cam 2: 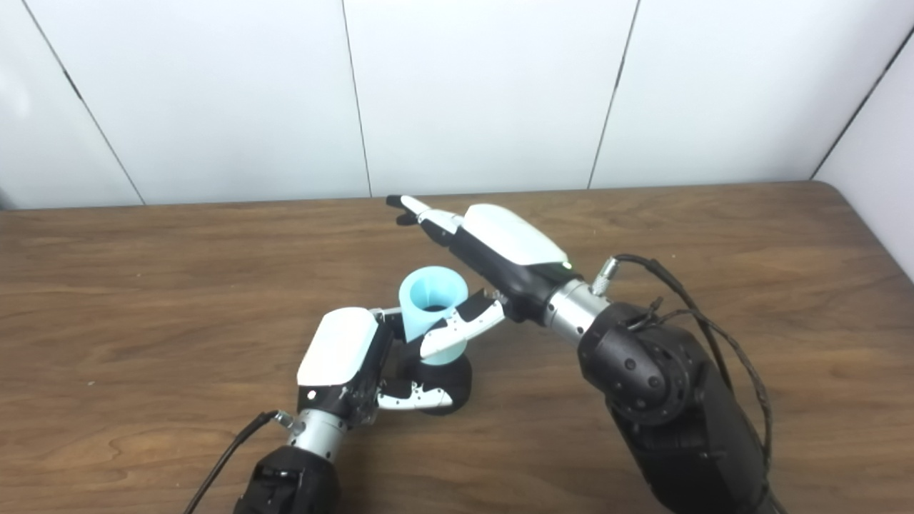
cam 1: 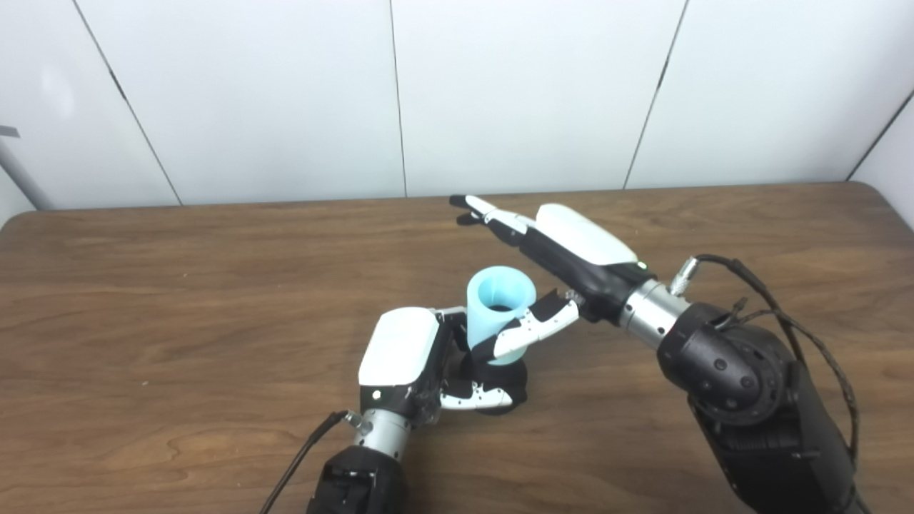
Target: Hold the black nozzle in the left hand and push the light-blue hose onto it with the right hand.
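Item one, the table point(cam 1: 178, 285): dark brown wood-grain top, smooth and matt, rounded far corners, set against a wall point(cam 1: 285, 93) of plain white panels with thin dark seams. Item two, the black nozzle point(cam 1: 500, 378): a squat, rounded, matt black body standing on the table near the middle front; only its lower bulge shows, the upper part being covered by the hose and by my fingers. Item three, the light-blue hose point(cam 1: 496, 303): a short, smooth, pale-blue tube, open round mouth upward, standing nearly upright and seated on top of the nozzle; its inside is dark and I cannot tell how far down the nozzle it reaches. Item four, my left hand point(cam 1: 407, 357): glossy white shell over black body, metal wrist collar, a black cable trailing toward the lower edge; its fingers point(cam 1: 475, 396) are curled around the nozzle's base, thumb across the front, the far fingers hidden behind hose and nozzle. Item five, my right hand point(cam 1: 571, 250): same white shell and black body, with a small green light near the wrist; its fingers point(cam 1: 485, 210) are stretched out straight and close together, pointing up and away past the hose and holding nothing, while its thumb point(cam 1: 532, 328) lies against the near side of the hose. My right forearm is bulky and black with looped cables, cut off at the lower right corner; my left forearm is cut off at the bottom edge.
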Controlling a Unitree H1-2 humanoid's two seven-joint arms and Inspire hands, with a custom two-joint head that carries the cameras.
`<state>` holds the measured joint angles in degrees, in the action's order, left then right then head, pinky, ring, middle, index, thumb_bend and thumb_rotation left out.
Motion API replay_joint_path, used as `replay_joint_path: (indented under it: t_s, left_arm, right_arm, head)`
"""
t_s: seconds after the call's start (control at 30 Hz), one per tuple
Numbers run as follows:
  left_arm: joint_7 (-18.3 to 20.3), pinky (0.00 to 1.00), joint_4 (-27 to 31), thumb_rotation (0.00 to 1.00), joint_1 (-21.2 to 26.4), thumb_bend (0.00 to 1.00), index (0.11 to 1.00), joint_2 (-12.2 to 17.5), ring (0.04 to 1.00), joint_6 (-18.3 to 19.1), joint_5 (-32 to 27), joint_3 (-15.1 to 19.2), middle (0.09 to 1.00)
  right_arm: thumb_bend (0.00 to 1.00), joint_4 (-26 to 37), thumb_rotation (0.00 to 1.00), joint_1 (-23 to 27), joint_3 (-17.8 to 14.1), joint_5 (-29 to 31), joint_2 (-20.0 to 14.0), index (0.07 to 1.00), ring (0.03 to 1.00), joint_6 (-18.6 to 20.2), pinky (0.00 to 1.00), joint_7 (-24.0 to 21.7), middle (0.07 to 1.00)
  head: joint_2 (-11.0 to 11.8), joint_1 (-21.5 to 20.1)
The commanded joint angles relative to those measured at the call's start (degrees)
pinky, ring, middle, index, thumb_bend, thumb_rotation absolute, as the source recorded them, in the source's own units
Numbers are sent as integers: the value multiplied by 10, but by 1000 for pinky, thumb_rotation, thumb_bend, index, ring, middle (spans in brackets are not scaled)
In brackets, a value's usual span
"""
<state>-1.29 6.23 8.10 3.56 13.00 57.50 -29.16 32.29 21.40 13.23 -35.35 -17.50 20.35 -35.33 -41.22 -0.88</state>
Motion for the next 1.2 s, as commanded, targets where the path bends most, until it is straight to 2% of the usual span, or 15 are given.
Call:
replay_joint_path:
  t_s: [0.0, 0.13, 0.23, 0.33, 0.47, 0.53, 0.67, 0.77, 0.93, 1.17]
  left_arm:
    - [24, 666, -9, 0, -8, 521, 467, 4, 618, 10, 6, -2, 525]
    - [26, 666, -8, 0, -6, 521, 465, 7, 613, 9, 6, 0, 527]
    - [28, 665, -7, 0, -5, 521, 464, 8, 614, 10, 7, 1, 527]
    - [32, 666, -6, 0, -5, 521, 465, 8, 614, 12, 9, 2, 526]
    - [33, 660, -6, 0, -4, 521, 468, 8, 608, 11, 9, 4, 521]
    - [35, 659, -6, 0, -3, 522, 469, 8, 607, 13, 10, 5, 520]
    - [39, 675, -7, 0, -2, 522, 471, 6, 618, 17, 11, 6, 519]
    - [43, 679, -5, 0, -2, 521, 469, 5, 621, 19, 11, 7, 523]
    - [47, 679, -4, 0, -3, 522, 472, 7, 618, 22, 16, 8, 520]
    - [42, 675, -6, 0, -3, 520, 464, 5, 612, 21, 14, 9, 527]
  right_arm:
    - [1000, 29, 498, 8, -16, 9, -11, 977, 929, -13, 870, 19, 906]
    - [1000, 62, 499, -8, -30, 8, -27, 986, 940, -17, 909, 17, 930]
    - [1000, 84, 566, -17, -33, -6, -39, 980, 948, -26, 904, 21, 942]
    - [929, 95, 679, -29, -36, -14, -47, 976, 954, -53, 907, 38, 944]
    - [815, 106, 932, -46, -30, -34, -49, 956, 976, -100, 935, 52, 952]
    - [781, 111, 986, -52, -27, -44, -50, 946, 988, -120, 955, 50, 961]
    - [683, 113, 1000, -65, -14, -85, -51, 945, 1000, -170, 978, 49, 980]
    - [659, 111, 1000, -71, -13, -103, -46, 938, 1000, -192, 998, 46, 986]
    - [640, 114, 1000, -78, -17, -116, -38, 946, 1000, -206, 1000, 40, 991]
    - [653, 125, 1000, -92, -21, -112, -43, 946, 1000, -204, 998, 24, 993]
  head:
    - [-1, 0]
    - [-1, 0]
    - [0, 0]
    - [0, 0]
    - [1, 0]
    - [0, -1]
    - [1, 0]
    - [0, 1]
    - [-1, 1]
    - [-4, 0]
